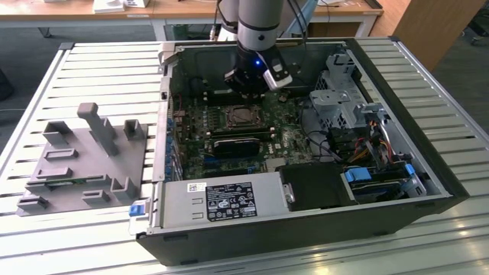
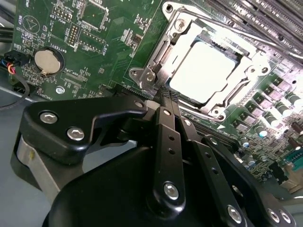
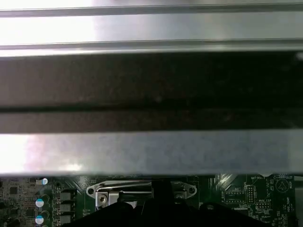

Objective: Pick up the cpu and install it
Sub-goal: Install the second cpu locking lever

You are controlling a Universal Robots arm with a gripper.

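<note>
I have the gripper (image 2: 166,97) inside the open case (image 1: 428,166), poised just above the board (image 1: 294,134) at the far edge of the socket (image 1: 243,116). In the second wrist view its fingers (image 2: 163,101) are pressed together with no gap between them and nothing held, their tips right by the corner of the socket frame (image 2: 149,75). The cpu (image 2: 203,71) already lies flat in the socket, its bright metal top glaring under the light and the frame around it on all sides; it looks level, though I cannot tell whether it is fully seated or latched. From here I judge the chip light, rigid and slick on top, and delicate underneath, so any handling belongs on its thin outer edges, with an even squeeze and no tilt or dragging across the socket. In the first wrist view I see the frame's end (image 3: 142,191) beneath a wide band of case wall (image 3: 151,151). The grey tray (image 1: 84,160) sits outside the case, toward the exterior view's left, well apart from the arm
</note>
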